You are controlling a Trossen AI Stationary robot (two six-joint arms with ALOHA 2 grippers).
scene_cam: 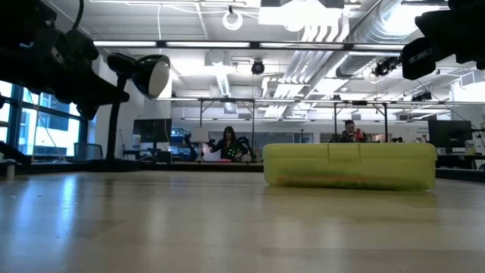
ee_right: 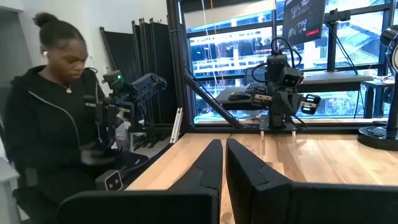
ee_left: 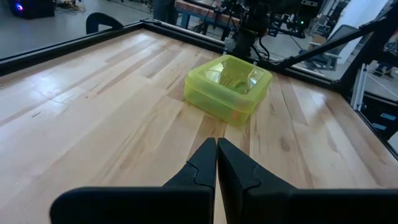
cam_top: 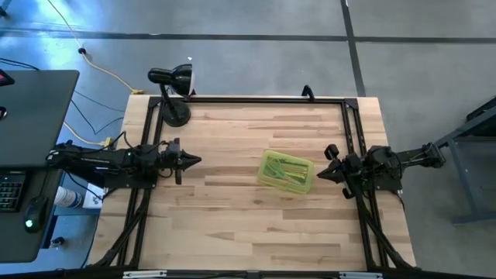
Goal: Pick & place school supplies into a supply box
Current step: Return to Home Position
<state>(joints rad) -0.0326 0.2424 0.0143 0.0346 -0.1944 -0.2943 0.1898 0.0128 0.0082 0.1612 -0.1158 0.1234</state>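
Note:
The supply box (cam_top: 287,172) is translucent yellow-green, lid closed, resting flat on the table right of centre. It also shows in the low view (scene_cam: 348,165) and the left wrist view (ee_left: 229,87). Thin pens and pencils (cam_top: 285,167) show dimly through its lid; a pair of green scissors can be told apart. My left gripper (cam_top: 198,160) is shut and hovers well left of the box, pointing at it (ee_left: 216,152). My right gripper (cam_top: 322,174) is shut, raised just off the box's right end (ee_right: 224,152). The box is out of the right wrist view.
A black desk lamp (cam_top: 174,85) stands at the far left corner of the table (scene_cam: 144,72). Bare wood lies between my left gripper and the box and along the near side. A seated person (ee_right: 56,118) is beyond the table edge.

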